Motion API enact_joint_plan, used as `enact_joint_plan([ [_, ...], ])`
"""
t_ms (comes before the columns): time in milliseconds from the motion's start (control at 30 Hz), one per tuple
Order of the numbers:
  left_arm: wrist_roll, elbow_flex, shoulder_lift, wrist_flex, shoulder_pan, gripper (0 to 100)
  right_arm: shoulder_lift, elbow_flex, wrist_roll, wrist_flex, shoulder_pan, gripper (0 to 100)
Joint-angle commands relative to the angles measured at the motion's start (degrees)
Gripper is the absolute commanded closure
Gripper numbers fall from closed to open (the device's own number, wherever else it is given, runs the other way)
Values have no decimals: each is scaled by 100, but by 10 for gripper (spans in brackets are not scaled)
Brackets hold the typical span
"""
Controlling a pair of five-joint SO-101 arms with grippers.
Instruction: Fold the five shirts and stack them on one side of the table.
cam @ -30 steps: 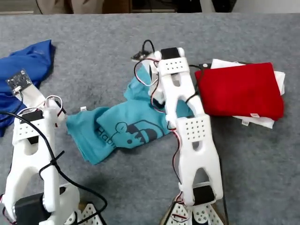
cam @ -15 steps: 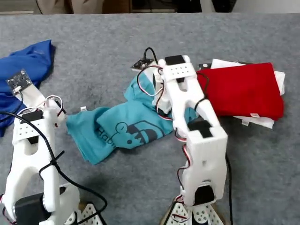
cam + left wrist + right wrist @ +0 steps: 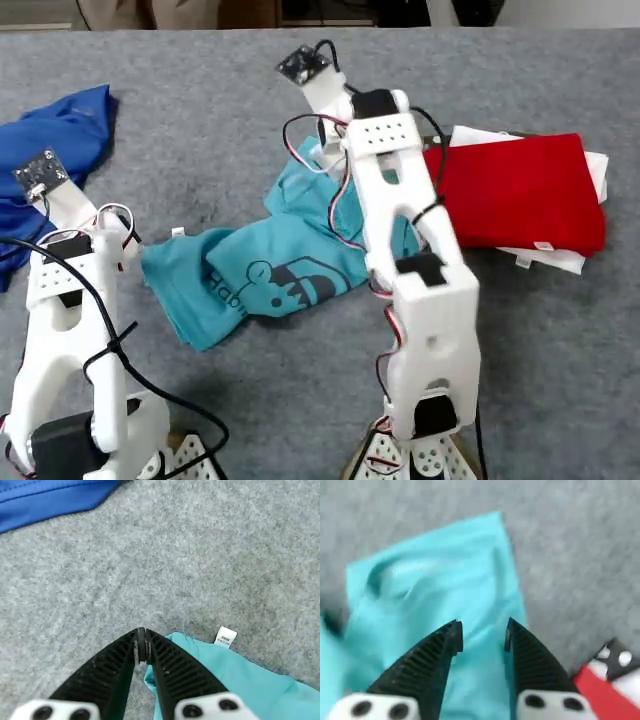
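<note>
Teal shirt (image 3: 262, 272): crumpled mid-table, long axis running from the left arm's side toward the red shirt (image 3: 515, 190)
Right gripper (image 3: 482, 630): jaws apart, over the teal shirt's far end, nearer arm for that corner
Left gripper (image 3: 141, 647): jaws closed at the near hem; whether cloth is pinched I cannot tell
Red shirt: folded, lying on a white one (image 3: 560, 258)

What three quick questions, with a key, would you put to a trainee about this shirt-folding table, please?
1. True or false: the right gripper is open above the teal shirt.
2. What lies directly under the folded red shirt? A) a towel B) a white shirt C) a cardboard box
3. Fill in: the left gripper is ____ (open or shut).
Key: 1 true; 2 B; 3 shut.
</note>
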Motion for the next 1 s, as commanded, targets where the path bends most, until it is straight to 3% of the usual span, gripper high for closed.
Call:
enact_joint_plan([
  [0,9,-246,-22,-62,44,982,796,-1525,-237,290,-22,838],
  [367,9,-246,-22,-62,44,982,3327,-4980,-396,1213,-75,836],
  [633,9,-237,-22,-62,53,982,3530,-5138,-378,1240,-75,845],
  [800,9,-237,-22,-62,53,982,3521,-5200,-360,1222,-66,962],
  [967,9,-229,-22,-62,53,982,3521,-5385,-369,1222,-66,966],
])
